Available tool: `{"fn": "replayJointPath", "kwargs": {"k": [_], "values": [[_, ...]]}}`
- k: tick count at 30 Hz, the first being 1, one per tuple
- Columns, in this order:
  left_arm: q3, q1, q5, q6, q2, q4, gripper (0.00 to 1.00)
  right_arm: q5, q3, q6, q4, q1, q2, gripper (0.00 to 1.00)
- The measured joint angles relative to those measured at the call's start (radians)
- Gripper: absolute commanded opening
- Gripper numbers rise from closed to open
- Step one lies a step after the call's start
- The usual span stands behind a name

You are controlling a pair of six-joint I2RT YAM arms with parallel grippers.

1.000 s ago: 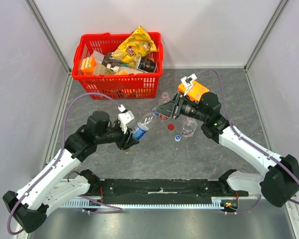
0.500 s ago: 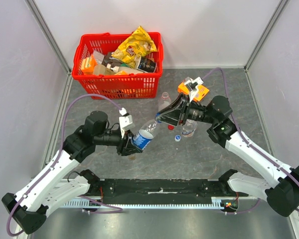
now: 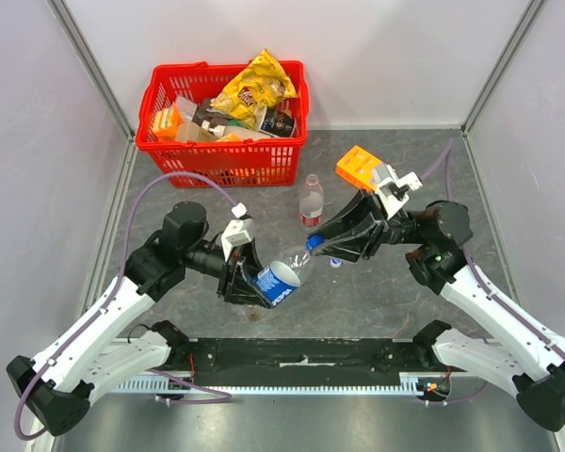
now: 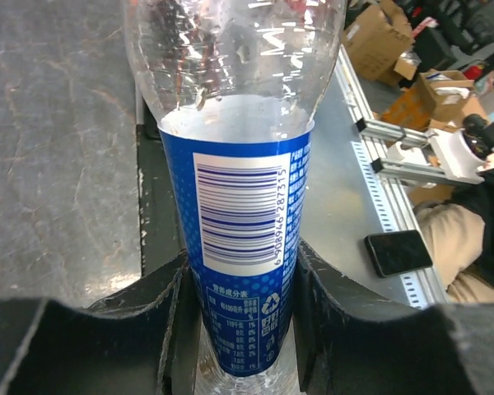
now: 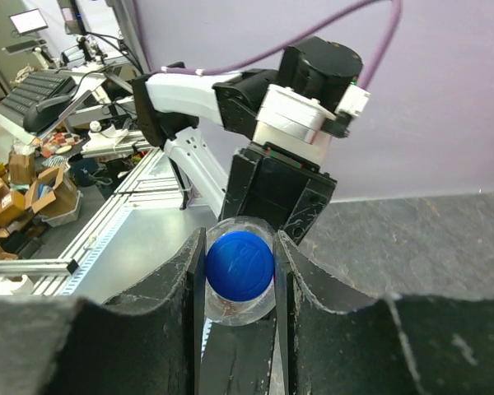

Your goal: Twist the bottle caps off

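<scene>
Bottle (image 3: 281,282) carried nearer; left gripper (image 4: 243,317) clamps it, right gripper (image 5: 240,284) pinches blue cap (image 5: 240,264)

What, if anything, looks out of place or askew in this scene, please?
The blue-labelled clear plastic bottle is held tilted between the left gripper on its body and the right gripper on its blue cap. A small loose cap lies on the grey table nearby. No spill shows.

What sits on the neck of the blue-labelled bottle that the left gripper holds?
A blue cap sits on the blue-labelled bottle, clamped between the fingers of the right gripper. The neck thread under the cap is covered.
</scene>
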Motion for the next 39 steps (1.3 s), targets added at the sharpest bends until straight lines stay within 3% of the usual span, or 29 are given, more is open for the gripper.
{"fn": "replayJointPath", "kwargs": {"k": [7, 13, 16, 23, 25, 32, 39], "values": [[-0.015, -0.002, 0.129, -0.15, 0.011, 0.174, 0.45, -0.018, -0.025, 0.002, 0.125, 0.025, -0.049, 0.01], [-0.024, -0.004, 0.187, -0.238, 0.032, 0.285, 0.45, -0.003, -0.047, -0.018, 0.155, 0.033, -0.088, 0.11], [-0.028, -0.004, 0.198, -0.254, 0.037, 0.312, 0.45, 0.004, -0.049, -0.032, 0.146, 0.035, -0.097, 0.21], [-0.039, -0.004, 0.203, -0.259, 0.038, 0.323, 0.45, 0.046, -0.039, -0.053, 0.087, 0.038, -0.093, 0.89], [-0.039, -0.005, 0.203, -0.256, 0.039, 0.322, 0.44, 0.061, -0.031, -0.056, 0.064, 0.038, -0.09, 0.98], [-0.034, -0.006, 0.184, -0.169, 0.051, 0.213, 0.45, 0.13, 0.006, -0.07, 0.005, 0.037, -0.113, 0.98], [-0.024, -0.006, 0.043, -0.07, 0.054, 0.07, 0.44, 0.227, 0.061, -0.117, -0.125, 0.037, -0.143, 0.98]]}}
